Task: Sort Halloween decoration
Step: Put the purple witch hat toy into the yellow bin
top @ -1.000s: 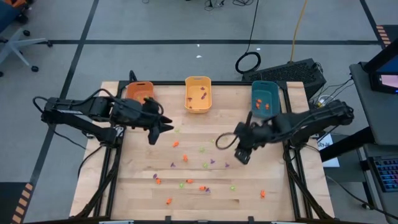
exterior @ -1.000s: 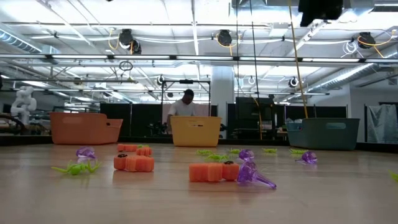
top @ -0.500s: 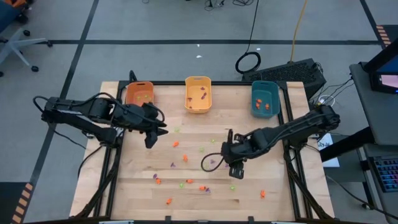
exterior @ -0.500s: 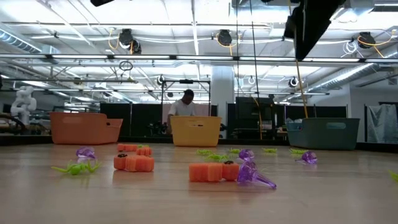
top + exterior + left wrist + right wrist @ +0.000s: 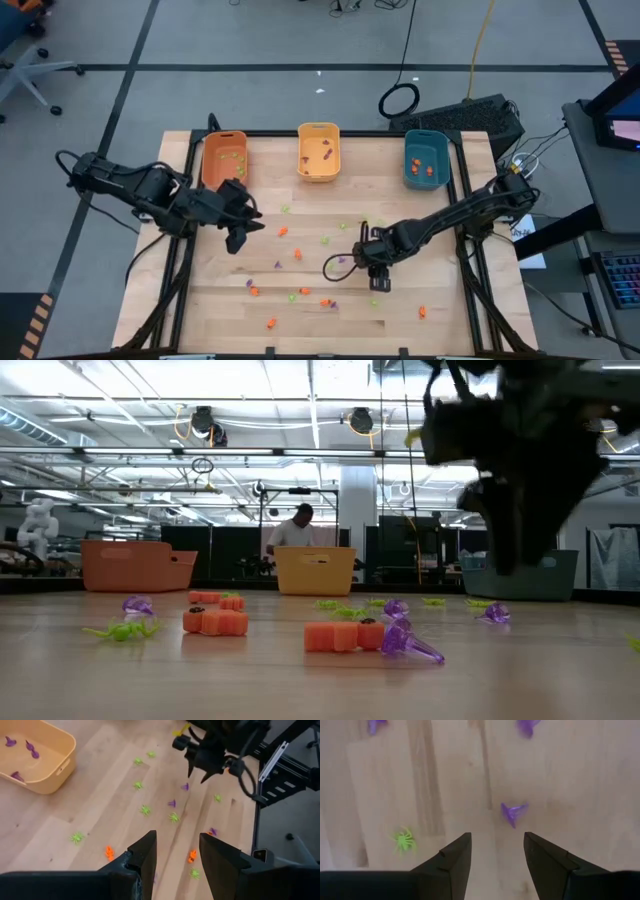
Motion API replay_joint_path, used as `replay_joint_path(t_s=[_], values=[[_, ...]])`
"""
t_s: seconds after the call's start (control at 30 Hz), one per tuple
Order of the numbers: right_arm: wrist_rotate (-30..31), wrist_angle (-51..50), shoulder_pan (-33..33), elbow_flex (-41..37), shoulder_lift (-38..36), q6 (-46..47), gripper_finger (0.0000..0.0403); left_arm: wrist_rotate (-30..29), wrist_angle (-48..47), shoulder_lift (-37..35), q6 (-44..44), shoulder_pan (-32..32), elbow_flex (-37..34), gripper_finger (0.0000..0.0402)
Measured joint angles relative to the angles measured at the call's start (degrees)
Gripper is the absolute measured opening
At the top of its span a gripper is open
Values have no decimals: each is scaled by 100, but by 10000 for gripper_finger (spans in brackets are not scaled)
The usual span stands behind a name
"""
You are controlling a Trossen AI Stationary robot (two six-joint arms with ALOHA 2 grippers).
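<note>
Over the middle of the wooden table (image 5: 440,300), the right pincer (image 5: 495,855) hangs low with its fingers parted and nothing between them; a purple trinket (image 5: 513,813) lies on the boards just ahead of the gap, and a light green spider (image 5: 404,840) lies off to one side. The left pincer (image 5: 176,852) hovers over the table's left part, near the orange bin (image 5: 224,159), its fingers likewise apart and empty. The Halloween decoration (image 5: 298,254) lies scattered across the table's centre and near edge in orange, green and purple. Some pieces already sit in the orange bin, the yellow bin (image 5: 319,153) and the teal bin (image 5: 426,160) along the far edge. Beyond the table, a person (image 5: 296,530) stands behind the yellow bin.
</note>
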Motion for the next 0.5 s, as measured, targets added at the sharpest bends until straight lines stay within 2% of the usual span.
replay_joint_path(t_s=[0.37, 0.5], values=[[21, 1187, -17, -718, -2, -44, 169, -202, 11, 0, -155, -39, 0, 148], [23, 1330, -17, -802, 59, -16, 169, -248, 13, 0, -302, -39, 0, 148]])
